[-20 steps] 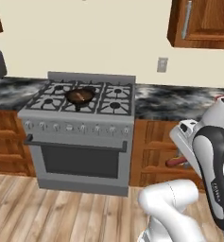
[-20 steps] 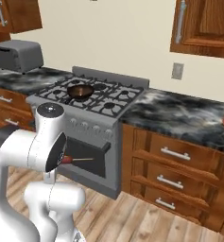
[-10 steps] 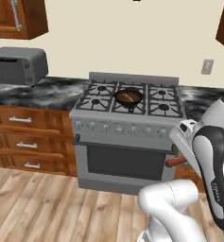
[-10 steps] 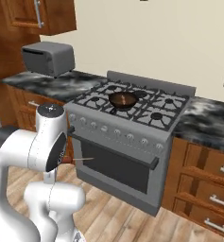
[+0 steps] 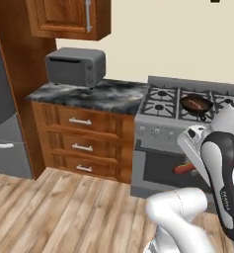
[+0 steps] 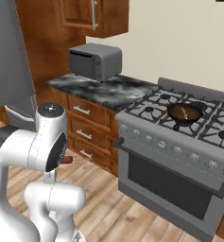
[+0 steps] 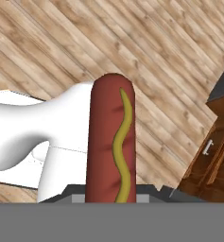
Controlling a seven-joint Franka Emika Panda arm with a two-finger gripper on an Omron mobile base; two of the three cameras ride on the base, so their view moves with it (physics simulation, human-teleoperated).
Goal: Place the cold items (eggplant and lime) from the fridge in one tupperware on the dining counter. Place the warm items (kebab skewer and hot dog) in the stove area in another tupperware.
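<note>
From behind the arm on its left, we look forward and down at the stove [image 5: 187, 123] on the right side of the frame, the marbled worktop [image 5: 89, 94] at centre and the grey toaster oven [image 5: 75, 66] in the upper left. From behind the arm on its right, we face the same stretch: the stove [image 6: 179, 142] sits at right, the worktop [image 6: 101, 87] at centre and the toaster oven [image 6: 94, 60] above it. Both views share the skillet [image 5: 196, 104] on the burners. From the hand, we look close along the hot dog [image 7: 111, 142] at the wood floor [image 7: 132, 38], with drawers [image 7: 212, 151] at the right edge.
</note>
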